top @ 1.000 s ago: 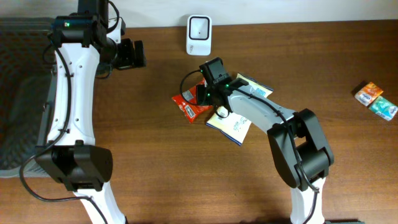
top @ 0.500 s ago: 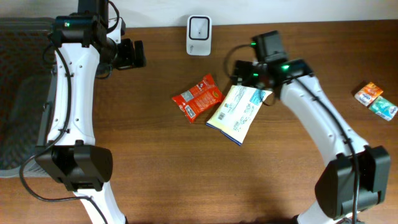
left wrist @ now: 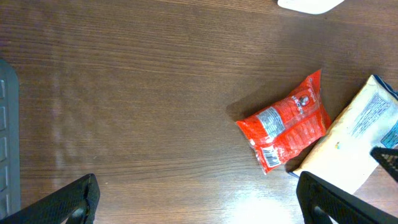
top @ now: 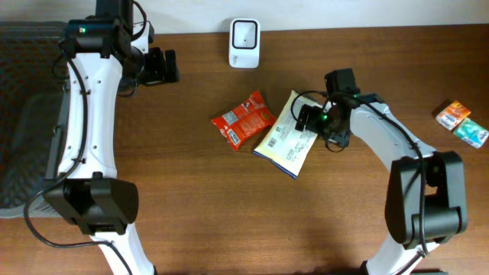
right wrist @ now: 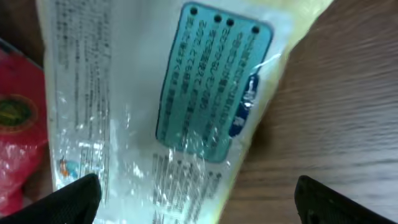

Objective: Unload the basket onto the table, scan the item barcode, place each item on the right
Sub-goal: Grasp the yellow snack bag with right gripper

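Observation:
A white and yellow snack packet [top: 284, 140] lies on the wood table, its printed back with a teal label [right wrist: 211, 81] facing up. A red packet [top: 243, 118] lies against its left side, barcode side up [left wrist: 286, 121]. The white scanner [top: 244, 42] stands at the table's back edge. My right gripper [top: 319, 127] hovers open over the white packet's right end [right wrist: 124, 124]; one finger is above the packet, the other above bare wood, and it holds nothing [right wrist: 208, 205]. My left gripper [top: 170, 66] stays open at the back left, empty [left wrist: 202, 208].
A dark grey mesh bin [top: 23, 114] stands off the table's left side. Two small colourful packets [top: 462, 124] lie at the far right. The scanner's lower edge [left wrist: 311, 5] shows at the top of the left wrist view.
My right arm swung from over the red packet up to the right, then came back down over the white packet's right end, and its jaws opened. The left arm stayed still.

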Robot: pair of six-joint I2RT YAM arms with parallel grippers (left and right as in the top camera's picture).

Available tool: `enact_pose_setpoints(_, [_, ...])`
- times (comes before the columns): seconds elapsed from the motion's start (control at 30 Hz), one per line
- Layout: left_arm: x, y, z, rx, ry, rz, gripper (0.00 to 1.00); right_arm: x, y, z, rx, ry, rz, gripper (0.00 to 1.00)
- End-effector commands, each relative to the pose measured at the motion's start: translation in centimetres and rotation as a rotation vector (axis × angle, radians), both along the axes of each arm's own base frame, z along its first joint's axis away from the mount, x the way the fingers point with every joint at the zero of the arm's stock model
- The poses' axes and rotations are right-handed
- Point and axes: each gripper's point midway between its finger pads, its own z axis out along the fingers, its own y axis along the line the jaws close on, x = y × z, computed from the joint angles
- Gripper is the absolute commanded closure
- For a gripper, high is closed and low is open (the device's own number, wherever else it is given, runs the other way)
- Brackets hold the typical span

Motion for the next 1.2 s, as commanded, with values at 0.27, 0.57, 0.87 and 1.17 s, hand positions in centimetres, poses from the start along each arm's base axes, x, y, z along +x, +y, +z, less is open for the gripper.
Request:
enact_pose_setpoints(0.27, [0.0,-0.1,0.6,0.0,-0.017,0.007,0.01,-0.1,2.7,-5.5,0.165,0.037,0.001,0.59])
enact_pose_setpoints(0.57, [0.0,-0.1,0.6,0.0,-0.017,0.007,0.01,2.7,-0.5,1.1,0.079,-0.113,-0.028,0.96])
enact_pose_setpoints(0.87, [0.0,-0.1,0.7,0.0,-0.017,0.007,0.01,-1.1,-11.8,13.3,-0.776,-0.192,-0.216,0.96])
enact_pose_setpoints(1.17, [0.0,-0.1,0.6,0.0,-0.017,0.007,0.01,-2.1,-15.2,16.9,-1.186,-0.227,-0.314,0.96])
